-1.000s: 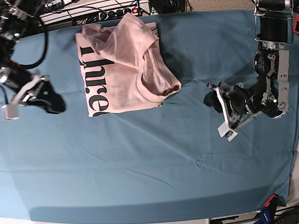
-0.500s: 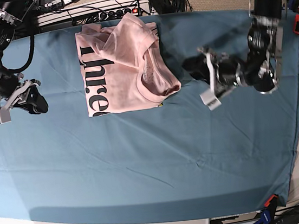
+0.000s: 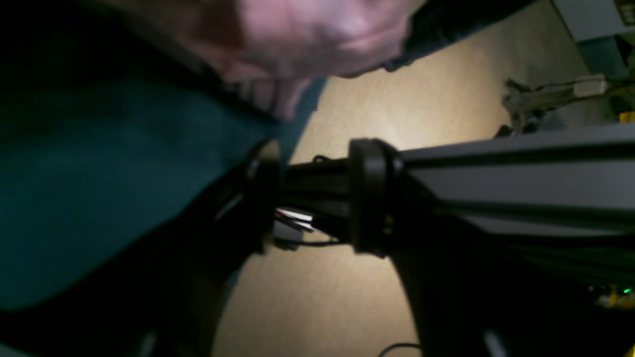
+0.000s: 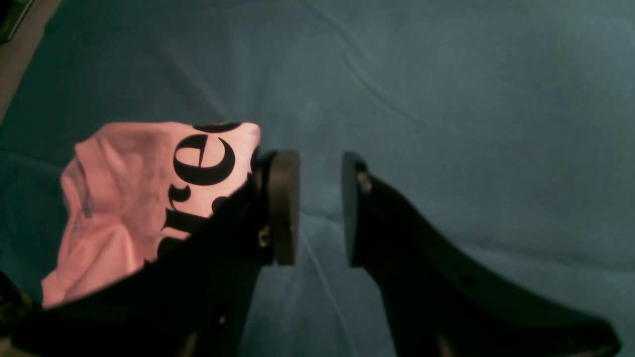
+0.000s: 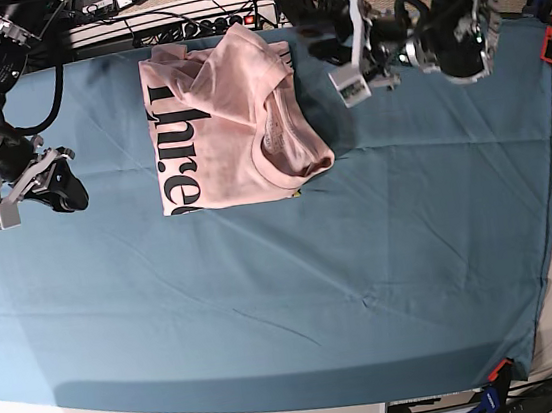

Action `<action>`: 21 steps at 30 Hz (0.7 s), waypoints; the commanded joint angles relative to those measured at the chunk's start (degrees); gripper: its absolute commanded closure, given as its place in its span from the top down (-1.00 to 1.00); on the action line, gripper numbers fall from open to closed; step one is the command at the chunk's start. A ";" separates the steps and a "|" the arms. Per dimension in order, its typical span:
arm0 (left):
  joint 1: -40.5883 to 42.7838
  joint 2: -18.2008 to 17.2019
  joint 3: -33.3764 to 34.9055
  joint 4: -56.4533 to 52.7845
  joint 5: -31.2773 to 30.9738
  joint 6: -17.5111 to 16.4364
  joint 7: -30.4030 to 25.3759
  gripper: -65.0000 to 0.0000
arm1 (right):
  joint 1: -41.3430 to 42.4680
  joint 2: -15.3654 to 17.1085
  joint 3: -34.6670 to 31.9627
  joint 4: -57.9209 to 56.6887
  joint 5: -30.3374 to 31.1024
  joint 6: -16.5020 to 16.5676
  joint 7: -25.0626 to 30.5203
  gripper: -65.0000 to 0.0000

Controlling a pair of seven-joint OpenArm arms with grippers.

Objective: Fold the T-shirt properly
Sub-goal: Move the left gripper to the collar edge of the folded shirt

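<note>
The T-shirt [image 5: 230, 121] lies folded into a rough pink block near the back edge of the table cloth [image 5: 287, 296], a bit toward the left side; black letters run down its left edge, and the neck hole faces up near its front right corner; some folds on top look loose and bumpy.

The left gripper [image 5: 351, 41] hangs over the back edge of the cloth, just right of the shirt, not touching it; its jaws are apart with nothing between them.

The right gripper [image 5: 37, 190] is near the left edge of the cloth, well apart from the shirt; in the right wrist view its two dark pads [image 4: 284, 206] have a gap between them, and only the teal cloth shows through.
</note>
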 commanded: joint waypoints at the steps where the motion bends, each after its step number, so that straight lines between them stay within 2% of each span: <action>1: 0.26 0.35 -0.22 1.79 -0.28 -0.42 -1.55 -0.25 | 0.66 1.14 0.24 0.90 1.55 0.08 1.70 -0.52; 7: 2.03 4.37 -0.15 6.86 9.42 -1.18 -6.71 -0.24 | 0.68 1.14 0.24 0.90 1.25 0.08 2.78 -0.52; 13: 2.01 6.47 0.68 7.13 11.02 -1.25 -8.07 -0.24 | 0.66 1.14 0.24 0.90 -0.81 0.08 4.28 -0.52; 18: 2.21 6.47 7.93 7.10 11.69 -1.26 -8.50 -0.24 | 1.31 1.11 0.22 0.87 -1.25 0.08 4.33 -0.52; 21: 2.32 6.60 14.14 7.10 15.47 -1.26 -10.14 -0.24 | 1.57 1.11 0.22 0.85 -1.88 0.08 4.33 -0.52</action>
